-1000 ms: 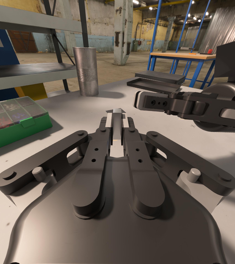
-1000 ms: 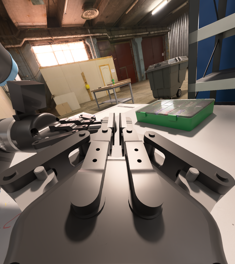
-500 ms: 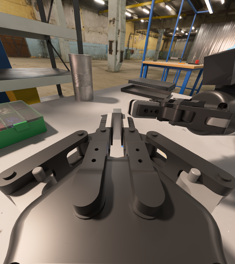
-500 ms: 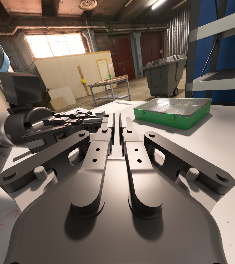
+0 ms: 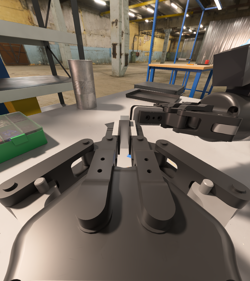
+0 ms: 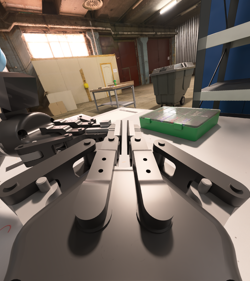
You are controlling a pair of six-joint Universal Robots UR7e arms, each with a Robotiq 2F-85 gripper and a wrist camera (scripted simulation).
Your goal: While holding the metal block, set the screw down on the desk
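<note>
My left gripper [image 5: 124, 123] is shut on the metal block [image 5: 124, 136], a grey bar that sticks out past its fingertips just above the grey desk [image 5: 75, 129]. My right gripper [image 6: 124, 121] is shut with a thin gap between its pads; only a pale sliver shows there, so the screw is hardly visible. In the left wrist view the right gripper [image 5: 134, 115] comes in from the right, its tip close beside the block's far end. In the right wrist view the left gripper [image 6: 101, 128] lies at the left with the block [image 6: 105, 122] in it.
A green parts box [image 5: 7, 146] with a clear lid sits on the desk; it also shows in the right wrist view [image 6: 179, 126]. A metal can [image 5: 83, 85] and a black tray [image 5: 151, 95] stand farther back. A shelf rack [image 5: 22, 85] borders the desk. A paper sheet [image 6: 121, 114] lies ahead.
The two grippers have come closer together: the right gripper's tip has moved left toward the block's end. Both stay shut.
</note>
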